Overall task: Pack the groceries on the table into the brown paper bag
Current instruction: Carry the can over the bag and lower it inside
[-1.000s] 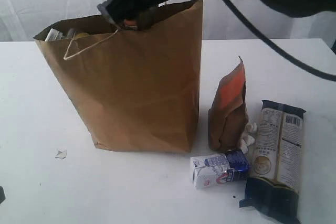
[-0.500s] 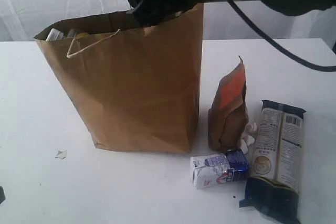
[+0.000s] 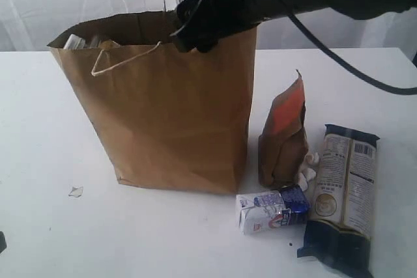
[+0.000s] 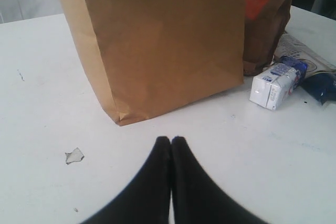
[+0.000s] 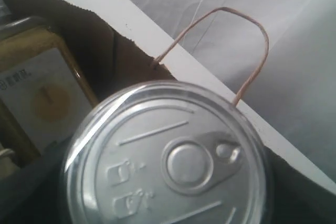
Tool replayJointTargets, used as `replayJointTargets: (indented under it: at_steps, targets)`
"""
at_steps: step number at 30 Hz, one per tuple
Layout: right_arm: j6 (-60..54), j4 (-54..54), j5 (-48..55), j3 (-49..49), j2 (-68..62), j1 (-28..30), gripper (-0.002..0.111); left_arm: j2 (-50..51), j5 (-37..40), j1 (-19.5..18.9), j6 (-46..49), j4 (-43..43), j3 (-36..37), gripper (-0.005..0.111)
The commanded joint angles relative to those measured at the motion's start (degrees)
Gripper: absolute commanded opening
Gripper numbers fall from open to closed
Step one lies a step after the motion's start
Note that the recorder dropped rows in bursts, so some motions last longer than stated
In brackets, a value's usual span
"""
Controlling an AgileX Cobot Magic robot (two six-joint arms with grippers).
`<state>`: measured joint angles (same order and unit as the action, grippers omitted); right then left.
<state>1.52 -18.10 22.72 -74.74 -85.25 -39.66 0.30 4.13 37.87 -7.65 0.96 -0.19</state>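
**Right claw** [image 3: 194,27]: closed on the silver pull-tab can [image 5: 168,163]. The can is held clear of the table [image 3: 39,135], at the mouth of the brown paper bag [image 3: 169,115], toward 12 o'clock of the bag in the exterior view. Its silver lid and pull tab face the right wrist camera and fill most of that view. The claw's fingertips are hidden behind the can. The can is close to the rear cord handle [image 5: 231,35], which stands upright.

**Left claw** [image 4: 170,148]: closed, fingers pressed together, nothing between them. It is well above bare table, facing the bag's lower corner and apart from it.

**Bag**: upright, mouth open. The front cord handle [image 3: 120,60] hangs against the front face. Inside, the yellow-grain bottle [image 5: 39,95] stands by the bag wall. Other contents show at the rim toward 10 o'clock but are too unclear to name.

**Groceries on the table, exterior view**:
- The brown-orange pouch [image 3: 285,135] is upright, just beside the bag at its 3 o'clock.
- The small white-blue packet [image 3: 272,209] lies on its side at the bag's 5 o'clock, directly at 6 o'clock of the pouch.
- The long dark-ended pasta packet [image 3: 342,193] lies flat at 3 o'clock of the white-blue packet, one dark end toward 6 o'clock.

**Debris**: white lumps [image 3: 307,170] lie between the pouch and the pasta packet. A small pale scrap [image 3: 75,191] lies at the bag's 8 o'clock.
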Motion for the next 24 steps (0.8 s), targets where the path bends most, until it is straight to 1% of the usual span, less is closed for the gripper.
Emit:
replayJointTargets:
  at_steps: [1, 8, 10, 11, 13, 16, 18, 20, 24]
  targets:
    - [0.96, -0.22, -0.45, -0.79, 0.52, 0.3, 0.0, -0.3, 0.19, 0.02, 0.1, 0.57, 0.19, 0.0]
    - [1.79, -0.22, 1.94, -0.79, 0.52, 0.3, 0.001, -0.3, 0.19, 0.02, 0.1, 0.57, 0.19, 0.0]
    - [2.21, -0.22, 2.43, -0.79, 0.52, 0.3, 0.007, -0.3, 0.19, 0.02, 0.1, 0.57, 0.19, 0.0]
    - [2.45, -0.22, 2.56, -0.79, 0.52, 0.3, 0.013, -0.3, 0.19, 0.02, 0.1, 0.57, 0.19, 0.0]
    - [2.6, -0.22, 2.69, -0.79, 0.52, 0.3, 0.025, -0.3, 0.19, 0.02, 0.1, 0.57, 0.19, 0.0]
    - [2.98, -0.09, 2.69, -0.79, 0.52, 0.3, 0.048, -0.3, 0.19, 0.02, 0.1, 0.57, 0.19, 0.0]
    - [3.23, 0.02, 2.54, -0.79, 0.52, 0.3, 0.058, -0.3, 0.19, 0.02, 0.1, 0.57, 0.19, 0.0]
    - [3.23, 0.02, 2.54, -0.79, 0.52, 0.3, 0.061, -0.3, 0.19, 0.02, 0.1, 0.57, 0.19, 0.0]
    - [4.81, 0.12, 2.54, -0.79, 0.52, 0.3, 0.062, -0.3, 0.19, 0.02, 0.1, 0.57, 0.19, 0.0]
